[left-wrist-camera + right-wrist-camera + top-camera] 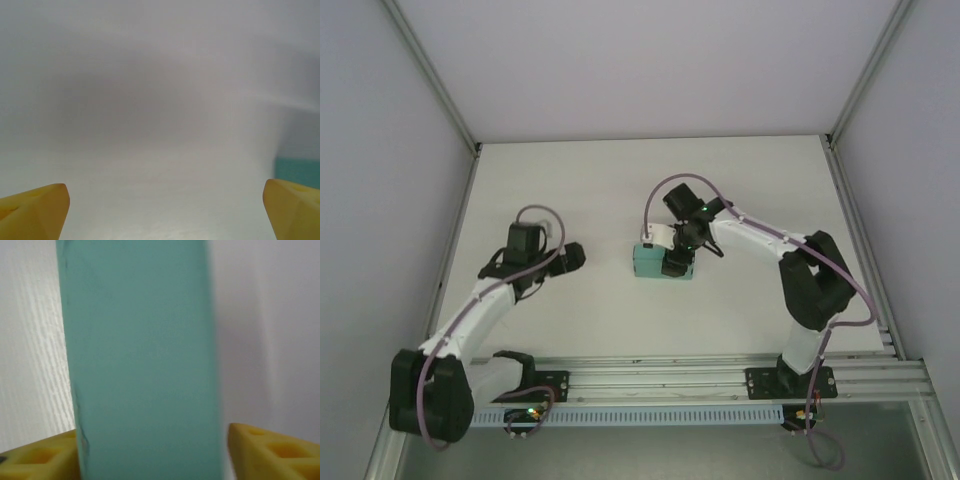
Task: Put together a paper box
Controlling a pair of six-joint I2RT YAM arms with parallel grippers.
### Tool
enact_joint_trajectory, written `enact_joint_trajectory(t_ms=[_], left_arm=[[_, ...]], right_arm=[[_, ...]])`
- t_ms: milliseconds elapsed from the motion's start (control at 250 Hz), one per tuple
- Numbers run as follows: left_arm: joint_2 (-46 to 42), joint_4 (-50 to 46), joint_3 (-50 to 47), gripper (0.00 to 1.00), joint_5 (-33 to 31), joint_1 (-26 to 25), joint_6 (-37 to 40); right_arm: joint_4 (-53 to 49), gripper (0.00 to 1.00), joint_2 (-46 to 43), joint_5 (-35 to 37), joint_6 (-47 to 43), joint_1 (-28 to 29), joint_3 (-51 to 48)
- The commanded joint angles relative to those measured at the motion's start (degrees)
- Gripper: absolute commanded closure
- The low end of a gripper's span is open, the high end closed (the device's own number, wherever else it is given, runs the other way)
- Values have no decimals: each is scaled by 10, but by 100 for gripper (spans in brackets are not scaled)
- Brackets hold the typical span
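The paper box [647, 262] is a small flat teal-green box lying on the white table, right of centre. My right gripper [678, 260] hangs over its right part. In the right wrist view the box [140, 355] runs up between the yellow fingers. The left finger [45, 457] meets the box's edge, and the right finger [272, 452] stands a narrow gap off it, so the right gripper [150, 452] is open around the box. My left gripper [568, 258] sits to the box's left, apart from it. Its jaws [165, 215] are wide open over bare table, with a corner of the box [300, 171] showing at the right edge.
The white table [620, 180] has grey walls at the back and on both sides. A metal rail [670, 375] carrying both arm bases runs along the near edge. Bare surface lies behind and in front of the box.
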Motion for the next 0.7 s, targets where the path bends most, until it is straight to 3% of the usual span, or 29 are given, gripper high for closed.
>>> enact_joint_trajectory(t_ms=[0, 128, 252, 323, 471, 631, 695], left_arm=[[-66, -14, -22, 0, -13, 17, -23], [-113, -39, -22, 0, -27, 27, -6], [-127, -66, -8, 0, -55, 29, 9], [-125, -66, -7, 0, -64, 29, 8], [-115, -57, -13, 0, -56, 29, 3], [-117, -51, -15, 0, -54, 31, -1], [-120, -49, -14, 0, -50, 30, 3]], right_arm=[[-14, 43, 13, 65, 1, 9, 9], [88, 60, -24, 158, 2, 29, -14], [237, 60, -45, 288, -62, 56, -54], [334, 59, -36, 345, -115, 67, -75], [514, 52, 9, 377, -211, 77, -130], [565, 44, 44, 396, -222, 86, -171], [536, 32, 31, 401, -212, 98, -185]])
